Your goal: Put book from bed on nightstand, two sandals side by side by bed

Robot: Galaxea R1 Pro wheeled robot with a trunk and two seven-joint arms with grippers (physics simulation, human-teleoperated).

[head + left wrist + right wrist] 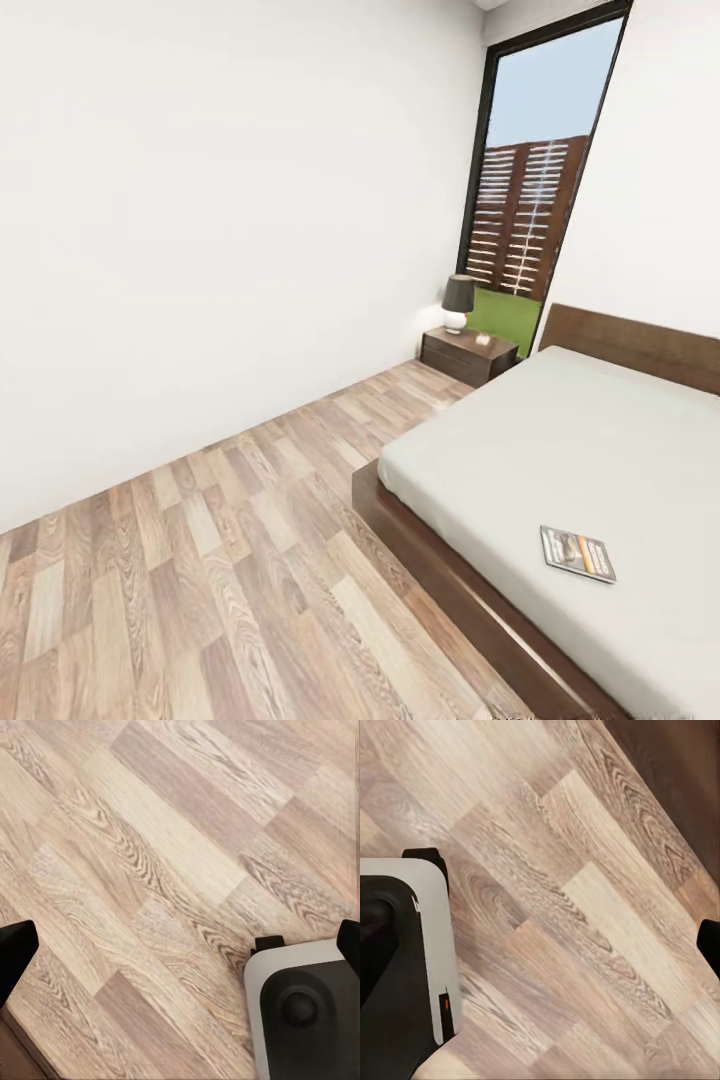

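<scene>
1. Wood-plank floor (200, 560) fills the near part of the head view, with pale and brown boards running toward the far wall.
2. On the bed (560, 470), the book (577, 554) lies flat on the grey mattress, close to the near edge. It has a dark cover with an orange band.
3. The bed's dark brown frame (440, 570) runs along the floor under the mattress, and the flat headboard (640, 345) stands against the white wall.
4. Past the far corner of the bed sits the nightstand (467, 355), low and dark brown. It is well apart from the book.
5. A lamp (458, 303) with a dark shade and a white base stands on the nightstand, and a small pale thing lies beside it, too small to tell what.
6. Behind the nightstand is a tall window (535, 180) with a dark frame. Through it you can see grass, a brown slatted fence and blue sky.
7. In the left wrist view, the left gripper (180, 949) hangs over bare floor. Its two dark fingertips (15, 949) sit at the far sides of the picture, wide apart, with nothing between them. Part of the robot's grey and black base (300, 1012) shows below.
8. In the right wrist view, one dark fingertip (710, 945) of the right gripper pokes in at the edge, over floor. I cannot tell if this claw is apart or together. The robot's base (405, 975) shows there too.
</scene>
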